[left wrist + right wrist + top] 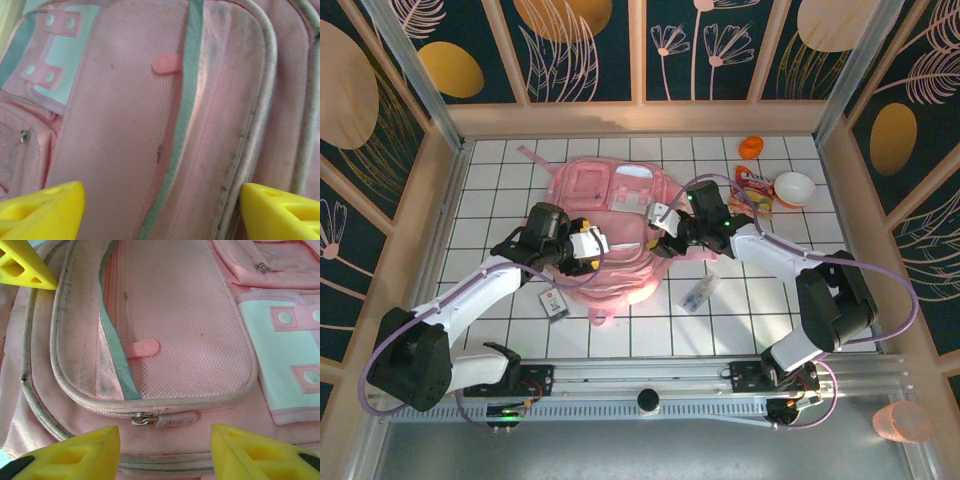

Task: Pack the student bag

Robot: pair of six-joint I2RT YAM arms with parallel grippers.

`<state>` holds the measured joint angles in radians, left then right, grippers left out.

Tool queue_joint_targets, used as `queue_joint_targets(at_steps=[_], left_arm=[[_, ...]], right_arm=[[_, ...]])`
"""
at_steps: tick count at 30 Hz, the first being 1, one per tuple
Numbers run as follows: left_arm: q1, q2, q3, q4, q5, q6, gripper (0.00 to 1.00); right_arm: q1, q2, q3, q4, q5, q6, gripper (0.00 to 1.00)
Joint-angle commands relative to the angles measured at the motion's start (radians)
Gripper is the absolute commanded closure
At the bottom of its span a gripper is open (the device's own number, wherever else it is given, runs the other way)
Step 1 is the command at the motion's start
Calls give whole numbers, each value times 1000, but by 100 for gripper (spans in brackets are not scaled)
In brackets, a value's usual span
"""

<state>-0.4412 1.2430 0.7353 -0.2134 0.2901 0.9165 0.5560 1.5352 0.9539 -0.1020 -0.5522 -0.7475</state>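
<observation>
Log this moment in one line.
student bag: flat on table | left tool: open over bag | right tool: open, aimed at zip pull

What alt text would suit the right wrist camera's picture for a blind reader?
Close-up of a pale pink backpack: a mesh front pocket with a pink zip pull at its lower edge. The right gripper, yellow-fingered, stands open at the bottom edge.
</observation>
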Motion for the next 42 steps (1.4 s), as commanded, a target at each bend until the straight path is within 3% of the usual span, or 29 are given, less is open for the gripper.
queue_joint_targets(at_steps=[1,5,8,12,14,15,19,26,42], left_arm=[[3,-49,-58,-15,17,25,19],[3,-33,-93,75,-54,30,22],[3,11,-81,144,-88,15,33],[3,10,-42,155,-27,-37,61],[2,-38,-51,170,17,-56,94],[4,-64,-66,192,27,-65,100],[4,-142,-103,243,84,-105,100],[6,-124,-108,305,141,-146,100],[6,-104,-78,301,133,-126,100]], right_arm=[[-2,-41,-14,-14,-40,-8,49],[-2,-39,-26,-12,-32,-7,50],[-3,-21,-13,-16,-37,-4,51],[-31,-12,-6,-1,-60,4,51],[-89,-17,-28,51,-171,37,51],[-113,-16,-36,72,-210,53,51],[-127,4,-7,32,-226,28,51],[-122,65,53,-11,-318,-13,51],[-88,222,207,-298,-466,-177,56]])
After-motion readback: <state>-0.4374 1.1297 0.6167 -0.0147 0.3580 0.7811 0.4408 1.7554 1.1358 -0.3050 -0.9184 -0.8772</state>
